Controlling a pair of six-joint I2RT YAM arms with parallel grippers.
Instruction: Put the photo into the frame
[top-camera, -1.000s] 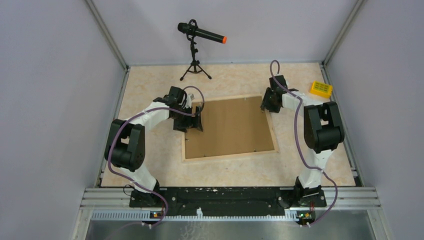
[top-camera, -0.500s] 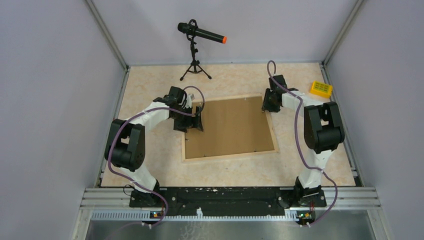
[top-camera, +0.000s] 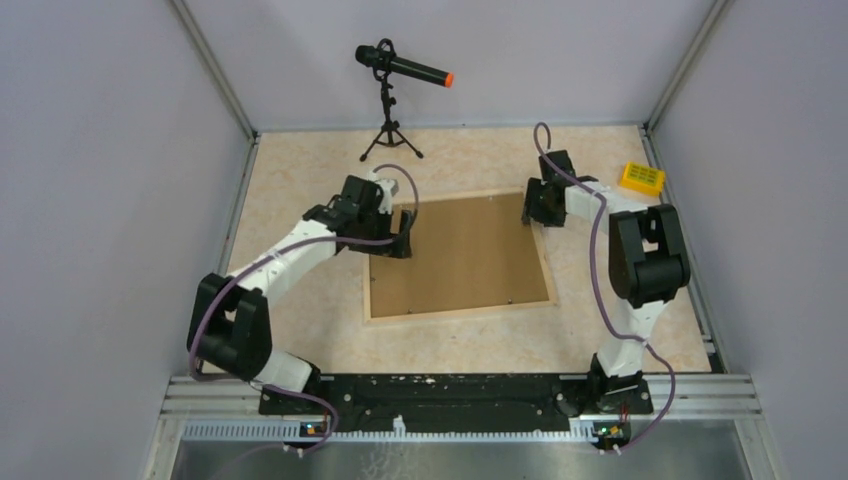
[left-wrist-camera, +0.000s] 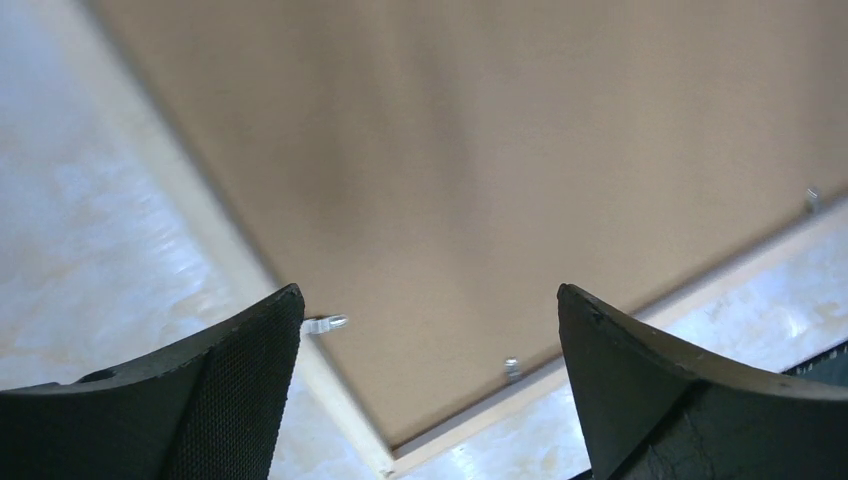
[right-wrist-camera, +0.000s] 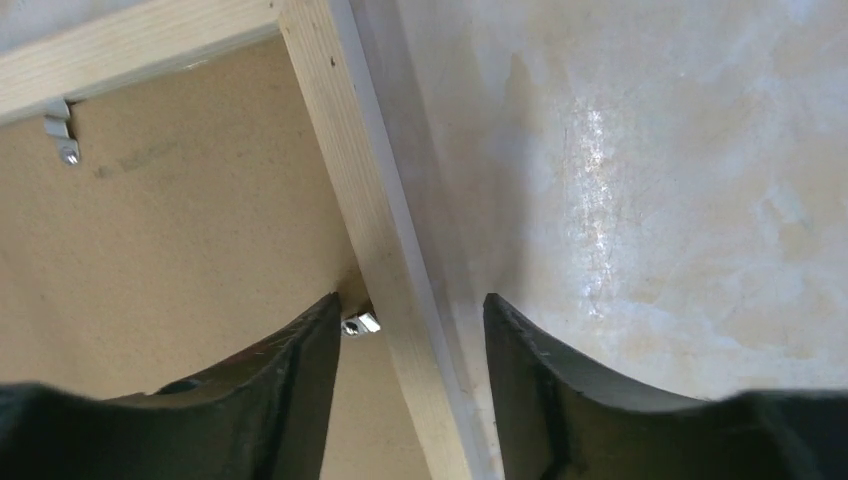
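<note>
The pale wood frame (top-camera: 460, 311) lies face down at the table's middle with a plain brown backing board (top-camera: 460, 255) filling it. The photo is hidden. My left gripper (top-camera: 398, 240) is open and empty above the board's far left part. In the left wrist view it (left-wrist-camera: 428, 295) looks down on the board (left-wrist-camera: 500, 150), the left rail (left-wrist-camera: 212, 220) and small metal clips (left-wrist-camera: 325, 323). My right gripper (top-camera: 536, 210) is open at the frame's far right corner. In the right wrist view it (right-wrist-camera: 412, 300) straddles the right rail (right-wrist-camera: 340, 120) beside a clip (right-wrist-camera: 360, 324).
A black microphone on a small tripod (top-camera: 388, 100) stands at the back left of centre. A yellow block (top-camera: 641, 178) lies at the back right. Grey walls close in the table on three sides.
My left arm has lifted its gripper a little higher over the frame's left side. The right gripper has barely moved.
</note>
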